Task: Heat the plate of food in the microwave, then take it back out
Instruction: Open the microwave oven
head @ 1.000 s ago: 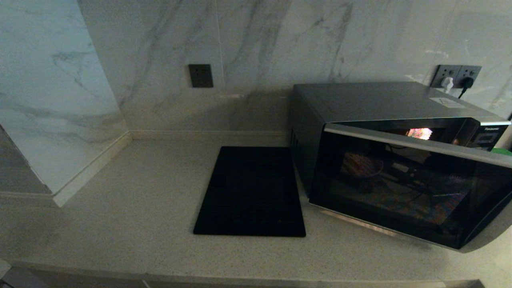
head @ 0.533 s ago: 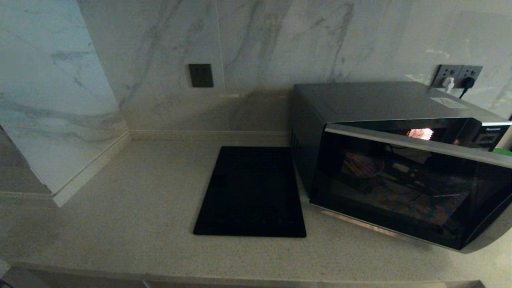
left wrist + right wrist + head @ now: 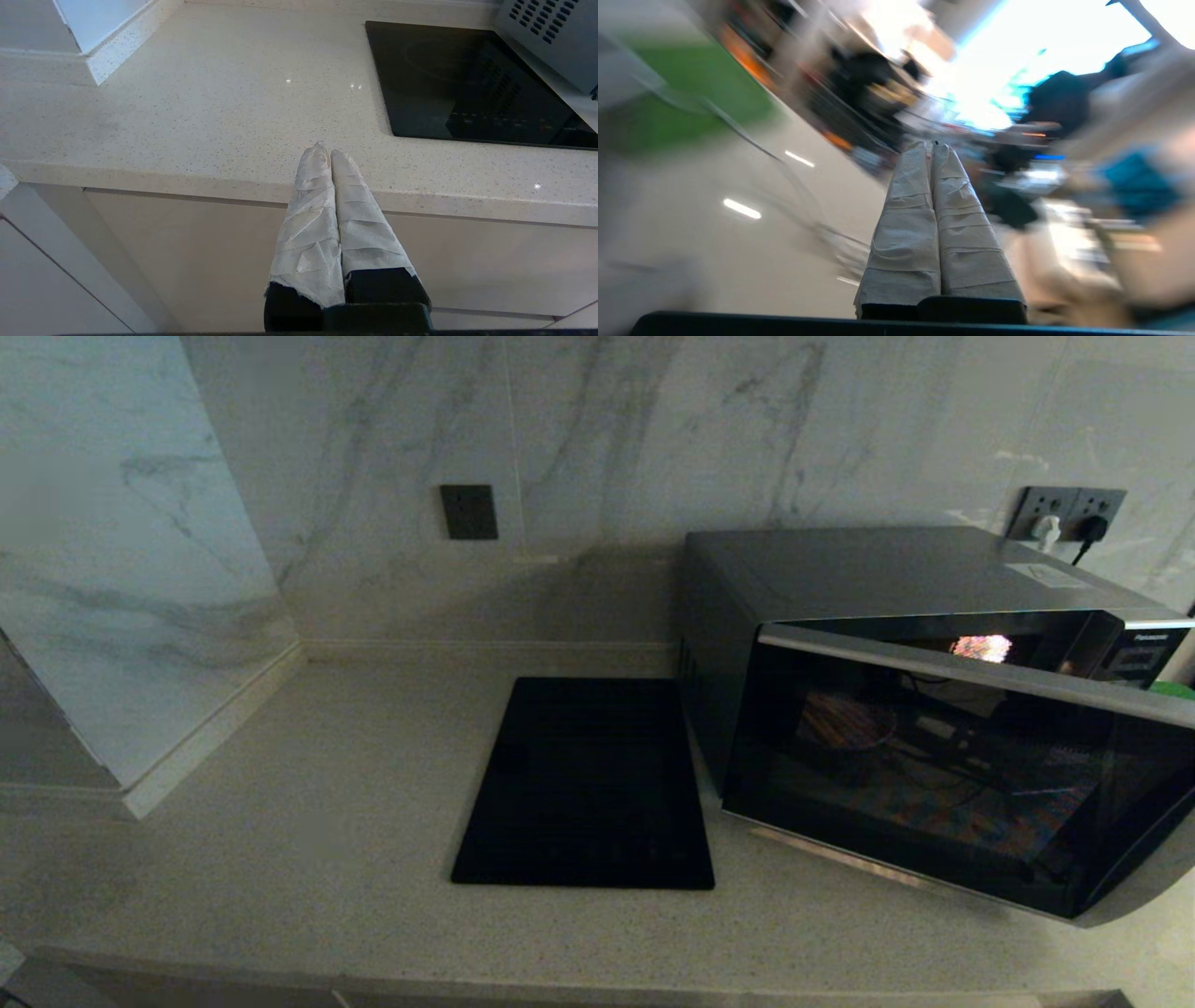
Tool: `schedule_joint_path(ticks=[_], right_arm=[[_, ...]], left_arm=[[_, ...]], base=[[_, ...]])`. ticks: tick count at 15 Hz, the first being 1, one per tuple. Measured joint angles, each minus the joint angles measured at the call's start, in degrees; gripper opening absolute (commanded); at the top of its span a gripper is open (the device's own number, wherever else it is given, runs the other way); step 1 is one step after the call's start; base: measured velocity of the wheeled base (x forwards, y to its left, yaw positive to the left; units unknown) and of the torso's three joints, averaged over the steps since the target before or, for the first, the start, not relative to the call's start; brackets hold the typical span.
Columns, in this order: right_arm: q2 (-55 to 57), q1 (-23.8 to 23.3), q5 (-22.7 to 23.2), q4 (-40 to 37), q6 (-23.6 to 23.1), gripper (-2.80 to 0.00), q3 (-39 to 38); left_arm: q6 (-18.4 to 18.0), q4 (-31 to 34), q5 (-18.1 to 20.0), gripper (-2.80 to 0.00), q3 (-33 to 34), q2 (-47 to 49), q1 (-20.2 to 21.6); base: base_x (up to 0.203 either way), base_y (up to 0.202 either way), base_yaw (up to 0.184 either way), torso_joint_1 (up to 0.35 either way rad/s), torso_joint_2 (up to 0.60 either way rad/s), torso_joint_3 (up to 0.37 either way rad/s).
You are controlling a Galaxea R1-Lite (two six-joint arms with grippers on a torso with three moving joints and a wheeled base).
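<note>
the speckled beige stone worktop [image 3: 308, 859] ran along a grey-veined marble wall and carried everything in the head view. on its right stood the large dark grey boxy microwave [image 3: 896, 579] with its black glass door shut; a small glow showed in the glass near the top, whether lamp or reflection could not be told. the head view matched the two earlier frames: oven, door and surroundings had not shifted, and no arm had entered that view. just left of the oven lay a flat black rectangular glass slab [image 3: 586, 784], bare on top. a sliver of green [image 3: 1174, 689] showed past the oven's right corner. the plate of food was not found on the worktop; a dim round shape behind the glass may have been it, so it was judged probably inside, unconfirmed. the left pincer [image 3: 326, 151], taped white, hung parked off the worktop's front edge, jaws pressed together, empty. the right pincer [image 3: 932, 145], likewise closed on nothing, was seen against a smeared background. judgement: the door's opening remained outstanding.
</note>
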State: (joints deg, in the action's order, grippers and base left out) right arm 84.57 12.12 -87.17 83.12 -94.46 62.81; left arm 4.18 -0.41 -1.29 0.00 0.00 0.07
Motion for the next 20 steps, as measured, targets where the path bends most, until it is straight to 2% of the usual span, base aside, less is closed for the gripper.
schedule_joint_path(ticks=[2,5,6,7,9,11,13,14,15,17,20], right_arm=[[-0.4,-5.8,0.0,-8.9,-0.1,-2.80,-3.1],[-2.5,-14.5,0.2,-23.7,0.0,-2.80,-1.6],[-3.3,-16.7,1.8,-26.5,0.3,-2.80,-0.8],[-4.1,-18.5,4.6,-29.3,1.5,-2.80,0.0],[-5.4,-20.7,10.7,-34.7,7.3,-2.80,1.4],[-6.6,-23.3,22.1,-42.1,14.7,-2.80,3.2],[-7.7,-25.3,37.6,-53.5,25.1,-2.80,5.2],[-8.3,-26.0,45.3,-61.4,32.4,-2.80,7.0],[-8.7,-26.4,51.0,-69.6,40.2,-2.80,9.7],[-8.5,-26.6,58.1,-88.4,59.5,-2.80,17.4],[-5.4,-24.9,63.9,-111.8,87.7,-2.80,28.9]], left_arm=[[0.0,0.0,0.0,-2.80,0.0,0.0,0.1],[0.0,0.0,0.0,-2.80,0.0,0.0,0.0],[0.0,0.0,0.0,-2.80,0.0,0.0,0.0],[0.0,0.0,0.0,-2.80,0.0,0.0,0.0],[0.0,0.0,0.0,-2.80,0.0,0.0,0.0],[0.0,0.0,0.0,-2.80,0.0,0.0,0.0],[0.0,0.0,0.0,-2.80,0.0,0.0,0.0],[0.0,0.0,0.0,-2.80,0.0,0.0,0.0],[0.0,0.0,0.0,-2.80,0.0,0.0,0.1],[0.0,0.0,0.0,-2.80,0.0,0.0,0.0],[0.0,0.0,0.0,-2.80,0.0,0.0,0.0]], base=[[0.000,0.000,0.000,0.000,0.00,0.000],[0.000,0.000,0.000,0.000,0.00,0.000],[0.000,0.000,0.000,0.000,0.00,0.000],[0.000,0.000,0.000,0.000,0.00,0.000],[0.000,0.000,0.000,0.000,0.00,0.000],[0.000,0.000,0.000,0.000,0.00,0.000],[0.000,0.000,0.000,0.000,0.00,0.000],[0.000,0.000,0.000,0.000,0.00,0.000],[0.000,0.000,0.000,0.000,0.00,0.000],[0.000,0.000,0.000,0.000,0.00,0.000],[0.000,0.000,0.000,0.000,0.00,0.000]])
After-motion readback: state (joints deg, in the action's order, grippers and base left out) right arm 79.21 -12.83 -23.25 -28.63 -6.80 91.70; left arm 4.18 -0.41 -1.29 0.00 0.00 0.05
